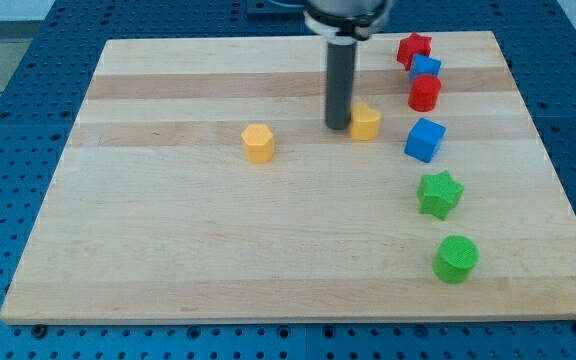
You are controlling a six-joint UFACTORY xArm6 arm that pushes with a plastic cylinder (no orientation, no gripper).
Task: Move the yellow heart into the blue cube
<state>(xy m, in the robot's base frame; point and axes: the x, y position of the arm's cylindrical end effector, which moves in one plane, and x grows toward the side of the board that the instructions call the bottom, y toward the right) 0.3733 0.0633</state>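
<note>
The yellow heart [366, 122] sits on the wooden board right of centre, toward the view's top. My tip [338, 125] rests on the board right against the heart's left side. The blue cube [425, 139] lies a short way to the heart's right and slightly lower, with a small gap between them.
A yellow hexagon block [258, 143] lies left of my tip. Along the right side run a red star [414, 48], a small blue block [426, 68], a red cylinder [425, 93], a green star [440, 193] and a green cylinder [456, 259]. The board's right edge [558, 180] is well away, beyond the blue cube.
</note>
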